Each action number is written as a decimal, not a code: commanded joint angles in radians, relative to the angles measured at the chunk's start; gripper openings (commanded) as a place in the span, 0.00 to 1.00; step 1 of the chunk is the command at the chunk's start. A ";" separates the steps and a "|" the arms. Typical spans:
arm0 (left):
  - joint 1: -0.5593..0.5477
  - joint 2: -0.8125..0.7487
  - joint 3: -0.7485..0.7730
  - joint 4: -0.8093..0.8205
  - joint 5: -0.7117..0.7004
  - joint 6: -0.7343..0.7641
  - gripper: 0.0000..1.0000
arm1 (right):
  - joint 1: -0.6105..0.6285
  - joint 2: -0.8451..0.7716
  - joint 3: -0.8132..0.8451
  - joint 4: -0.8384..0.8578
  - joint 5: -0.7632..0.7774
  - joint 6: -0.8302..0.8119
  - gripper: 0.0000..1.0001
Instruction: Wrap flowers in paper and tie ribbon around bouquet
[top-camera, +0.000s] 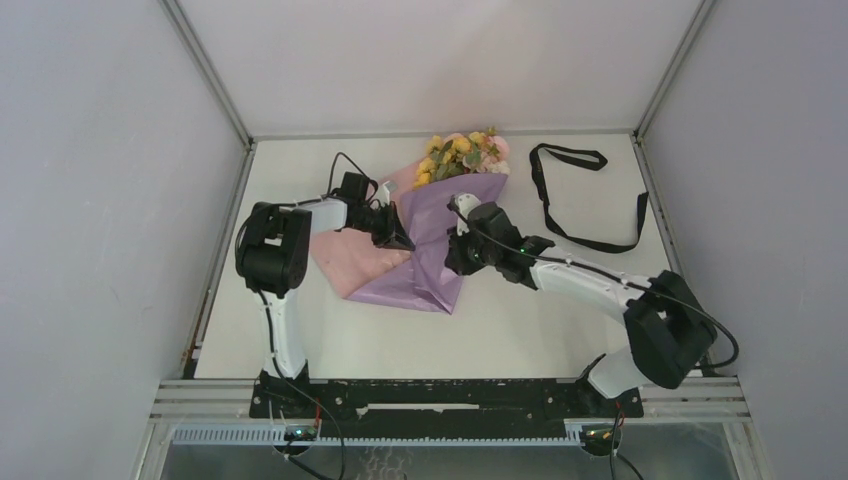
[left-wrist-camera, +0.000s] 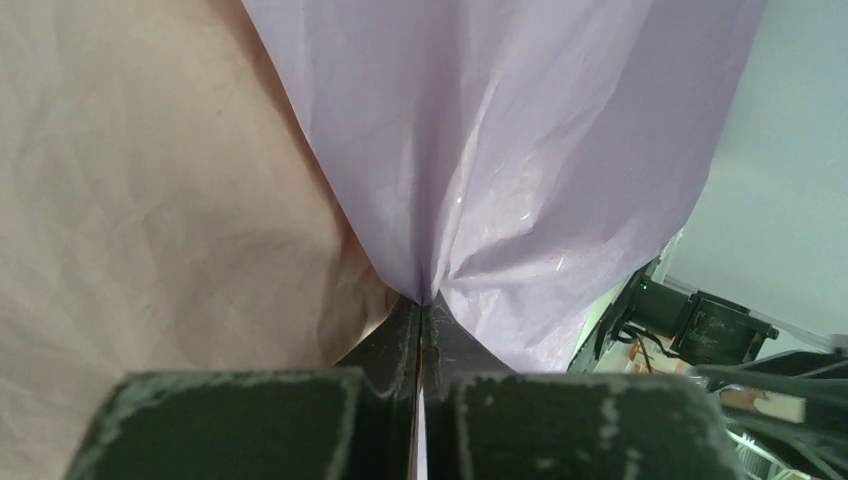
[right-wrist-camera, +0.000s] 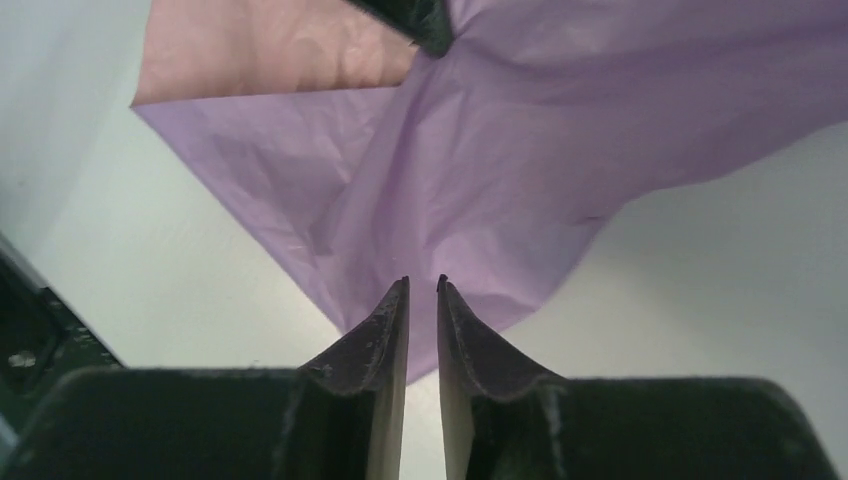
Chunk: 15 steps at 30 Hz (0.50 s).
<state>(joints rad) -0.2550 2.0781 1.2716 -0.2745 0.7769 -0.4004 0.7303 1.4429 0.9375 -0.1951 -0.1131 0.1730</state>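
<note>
Here, paper (left-wrist-camera: 500, 150) pinched in left claw (left-wrist-camera: 422, 302)

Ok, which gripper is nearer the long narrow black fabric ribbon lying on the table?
Right. The right gripper is at the right edge of the lilac-purple paper sheet, with the ribbon off to its right. The left gripper pinches the paper farther left.

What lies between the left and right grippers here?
Only the paper, lilac face up. The left gripper pinches a fold of it, and the sheet runs on to the right gripper. Seen in the right wrist view.
</note>
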 joint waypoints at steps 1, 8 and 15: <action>0.000 -0.024 -0.022 0.001 -0.030 0.029 0.00 | 0.041 0.087 -0.022 0.215 -0.128 0.185 0.22; 0.000 -0.040 -0.029 -0.009 -0.035 0.042 0.00 | 0.110 0.222 -0.021 0.285 -0.073 0.180 0.14; 0.000 -0.043 -0.031 -0.042 -0.056 0.071 0.00 | 0.235 0.286 -0.061 0.147 0.011 0.159 0.07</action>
<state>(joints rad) -0.2550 2.0777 1.2655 -0.2806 0.7570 -0.3790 0.8989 1.7229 0.9104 -0.0082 -0.1432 0.3199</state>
